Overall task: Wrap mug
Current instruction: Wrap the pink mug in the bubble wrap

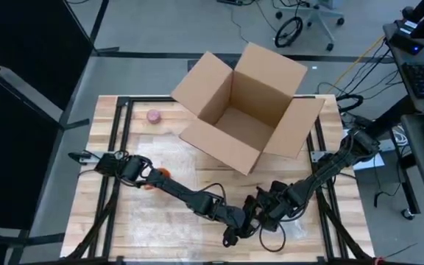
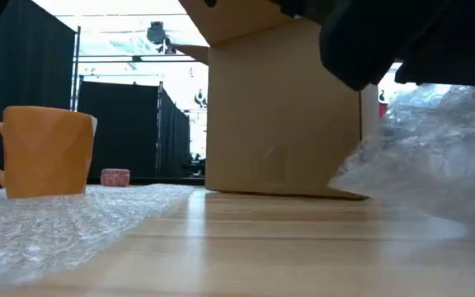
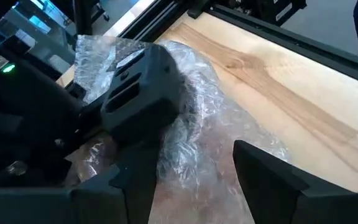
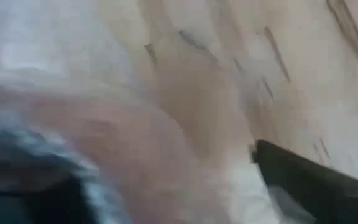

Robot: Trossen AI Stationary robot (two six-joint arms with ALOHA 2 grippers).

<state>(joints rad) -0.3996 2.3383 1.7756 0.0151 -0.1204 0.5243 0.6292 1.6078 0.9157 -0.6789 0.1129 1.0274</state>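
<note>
Both claws, left (image 1: pixel 234 234) spread wide, right (image 1: pixel 260 208) unclear, crowd the bubble wrap (image 3: pixel 216 143); colliding could tear it.

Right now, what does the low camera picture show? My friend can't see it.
An orange mug stands upright on clear bubble wrap at the left of a wooden table. A big cardboard box sits behind it, with a small pink thing far back. More crumpled bubble wrap is lifted up on the right.

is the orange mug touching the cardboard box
Apart. In the low view the mug stands on bubble wrap with open background between it and the box.
</note>
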